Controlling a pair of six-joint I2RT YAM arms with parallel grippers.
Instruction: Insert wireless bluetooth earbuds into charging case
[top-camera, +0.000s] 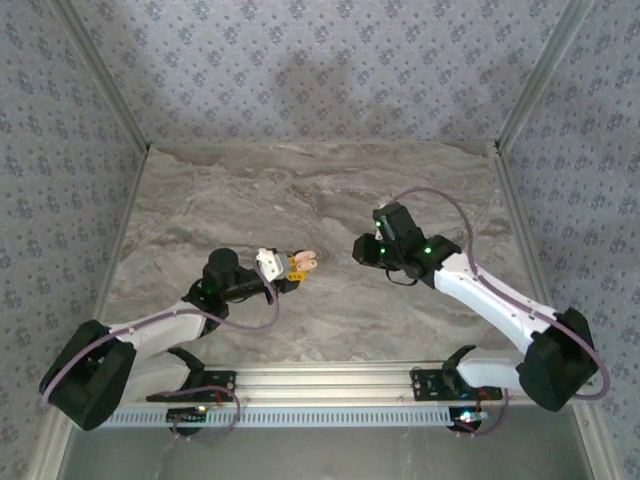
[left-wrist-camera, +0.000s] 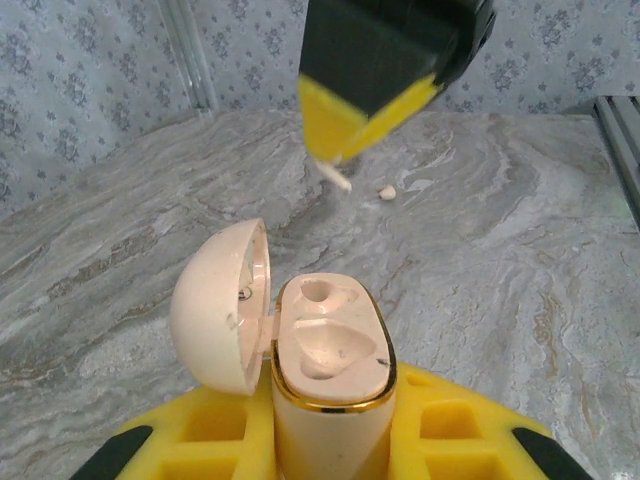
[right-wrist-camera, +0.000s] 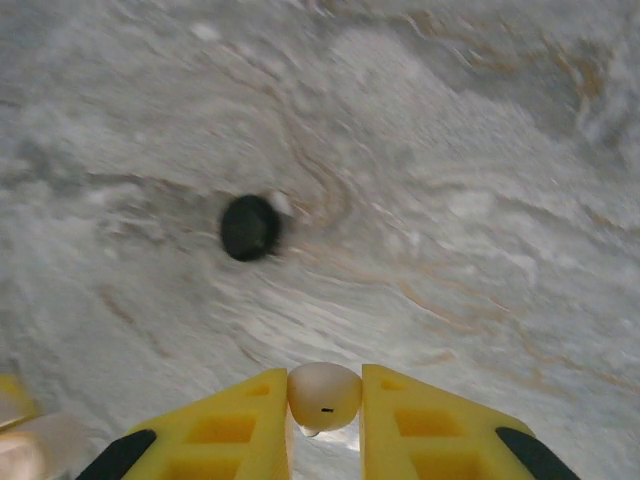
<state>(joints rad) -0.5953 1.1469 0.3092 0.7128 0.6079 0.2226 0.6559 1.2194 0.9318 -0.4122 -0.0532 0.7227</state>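
Both grippers are closed on something: my left gripper (left-wrist-camera: 333, 445) clamps the charging case (left-wrist-camera: 330, 345) by its lower body, lid swung open, its two wells empty. My right gripper (right-wrist-camera: 325, 412) pinches one pale earbud (right-wrist-camera: 322, 390) above the table (right-wrist-camera: 480, 200), where a black disc (right-wrist-camera: 249, 227) lies.

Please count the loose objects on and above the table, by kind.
Charging case: 1, open, in the left gripper.
Pale earbud: 1, in the right gripper.
Small pale piece on the table: 1, perhaps the second earbud.
Black disc: 1.
Total: 4.
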